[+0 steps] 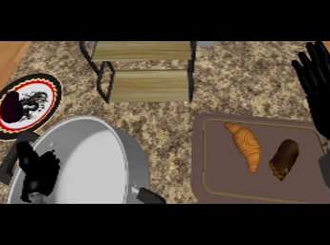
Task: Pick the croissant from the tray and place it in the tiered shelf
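A golden croissant [244, 145] lies on the brown tray [218, 179] at the lower right, next to a dark brown pastry [284, 159]. The tiered shelf [148, 69], two wooden steps in a black frame, stands at the top centre with nothing on it. My right hand [323, 91] is open at the right edge, fingers straight and pointing up, above and to the right of the tray, touching nothing. My left hand [40, 170] shows at the lower left over the pot, its fingers curled, holding nothing.
A large silver pot [90, 162] with black handles fills the lower left. A patterned plate [29, 105] holding a dark eggplant [12, 107] sits at the left. Bare speckled counter lies between the shelf and the tray.
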Available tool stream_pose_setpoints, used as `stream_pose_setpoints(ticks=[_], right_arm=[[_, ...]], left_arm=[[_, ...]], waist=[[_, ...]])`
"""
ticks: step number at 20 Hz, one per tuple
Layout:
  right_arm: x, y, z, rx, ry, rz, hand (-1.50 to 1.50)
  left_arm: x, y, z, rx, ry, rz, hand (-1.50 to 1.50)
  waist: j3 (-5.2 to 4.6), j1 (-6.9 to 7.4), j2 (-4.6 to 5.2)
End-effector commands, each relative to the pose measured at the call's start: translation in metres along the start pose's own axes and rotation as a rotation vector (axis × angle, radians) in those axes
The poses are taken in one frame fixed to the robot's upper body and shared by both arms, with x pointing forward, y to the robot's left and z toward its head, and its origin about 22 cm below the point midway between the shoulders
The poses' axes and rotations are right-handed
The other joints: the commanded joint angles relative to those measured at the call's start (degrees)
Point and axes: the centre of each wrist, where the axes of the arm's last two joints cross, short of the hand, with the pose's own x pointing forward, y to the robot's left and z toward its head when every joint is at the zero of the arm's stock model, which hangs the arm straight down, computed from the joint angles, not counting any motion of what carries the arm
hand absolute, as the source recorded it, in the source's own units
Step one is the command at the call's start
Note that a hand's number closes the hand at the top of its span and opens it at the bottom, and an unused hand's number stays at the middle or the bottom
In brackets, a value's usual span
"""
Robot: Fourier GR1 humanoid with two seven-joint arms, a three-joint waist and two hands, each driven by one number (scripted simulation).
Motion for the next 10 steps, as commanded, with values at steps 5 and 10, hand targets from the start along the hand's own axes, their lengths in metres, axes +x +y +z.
stream_pose_setpoints(ticks=[5,10], right_arm=[[0.007,-0.078,0.021,-0.189,0.097,0.614,-1.5],[-0.046,-0.093,0.056,-0.473,0.229,0.719,1.5]], left_arm=[[0.023,-0.001,0.0,-0.091,-0.166,-0.201,0.0],[0.022,-0.023,0.008,-0.23,-0.186,-0.243,0.0]], waist=[[-2.18,-4.31,0.43],[-1.89,-2.29,0.56]])
